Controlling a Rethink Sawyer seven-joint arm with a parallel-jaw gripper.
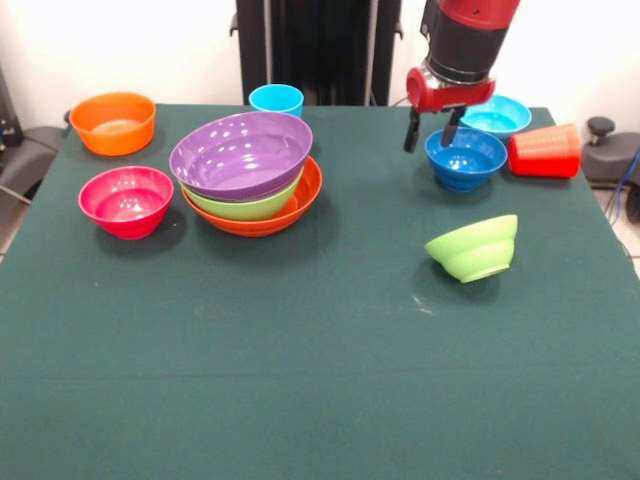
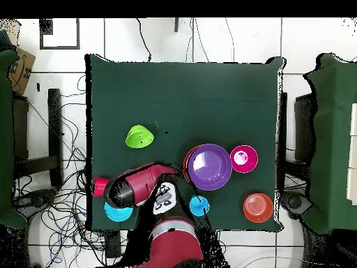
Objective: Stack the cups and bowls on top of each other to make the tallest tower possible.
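The tower is three nested wide bowls at centre left: purple [image 1: 241, 153] on lime green [image 1: 250, 206] on orange [image 1: 303, 200]; it also shows in the overhead view [image 2: 209, 167]. The small dark blue bowl [image 1: 467, 160] stands apart on the table at the right. My gripper [image 1: 432, 128] is open just above its left rim, one finger outside the rim and one over the bowl's inside. The red cup [image 1: 545, 151] lies on its side beside that bowl. The light blue cup [image 1: 276, 100] stands upright behind the tower. In the overhead view my arm hides the dark blue bowl.
A small light blue bowl [image 1: 500, 114] sits behind the dark blue one. A small lime green bowl [image 1: 473, 248] lies tilted in front of it. A magenta bowl [image 1: 126, 200] and a small orange bowl [image 1: 113, 122] stand at the left.
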